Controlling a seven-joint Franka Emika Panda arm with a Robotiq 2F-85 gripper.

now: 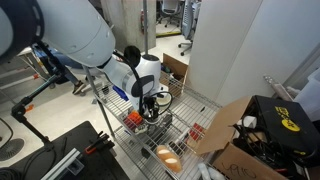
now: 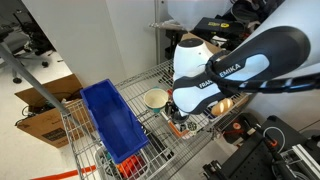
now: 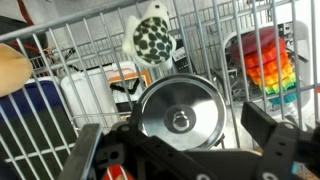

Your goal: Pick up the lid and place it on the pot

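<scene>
A shiny round silver lid (image 3: 178, 100) with a small knob in its middle lies face-up in the wire basket, in the centre of the wrist view. I cannot tell whether the silver pot sits under it; no separate pot shows. My gripper (image 3: 178, 132) is open and empty, directly above the lid, with one dark finger on each side of it. In both exterior views the gripper (image 1: 150, 108) (image 2: 184, 116) points down into the wire rack, and the arm hides the lid.
A green-spotted white plush (image 3: 152, 38), a rainbow-coloured item (image 3: 268, 60) and a white box (image 3: 95, 88) lie around the lid. A blue bin (image 2: 112, 120) and a cream bowl (image 2: 155, 98) sit on the wire rack (image 2: 150, 80). A bread loaf (image 1: 168, 153) and a cardboard box (image 1: 235, 135) stand nearby.
</scene>
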